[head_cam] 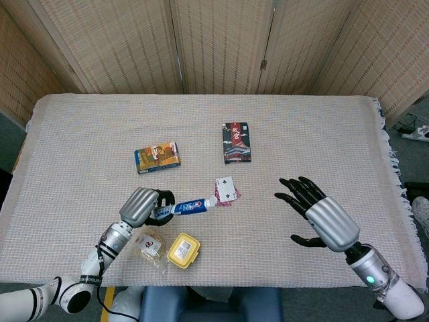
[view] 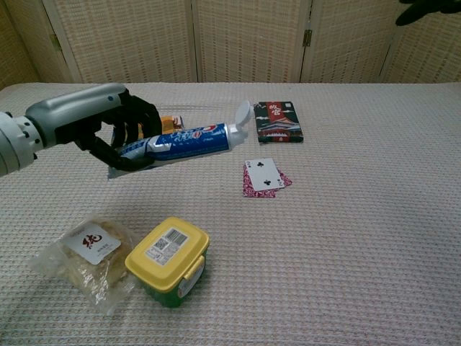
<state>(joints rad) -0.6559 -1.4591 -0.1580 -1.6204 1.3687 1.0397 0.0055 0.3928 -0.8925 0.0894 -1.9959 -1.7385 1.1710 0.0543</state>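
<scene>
Above the near left part of the cloth-covered table (head_cam: 301, 127), the left hand (head_cam: 142, 206) grips a blue toothpaste tube (view: 184, 141) by its crimped tail, fingers wrapped round it. The tube is clear of the cloth and lies nearly level, its white cap (view: 243, 115) pointing towards the middle of the table, so the grip at the tail leaves most of the tube free.

Just below it lie a bagged snack (view: 85, 256) and a yellow-lidded tub (view: 169, 259), side by side. Beyond the hand sits an orange-and-blue box (head_cam: 157, 157), partly hidden behind the fingers in the chest view. Playing cards (head_cam: 226, 191) lie near the cap end, with a dark card box (head_cam: 236, 141) further back.

The right hand (head_cam: 320, 218) hovers over the table's right half, fingers spread and holding nothing, well apart from the tube.
</scene>
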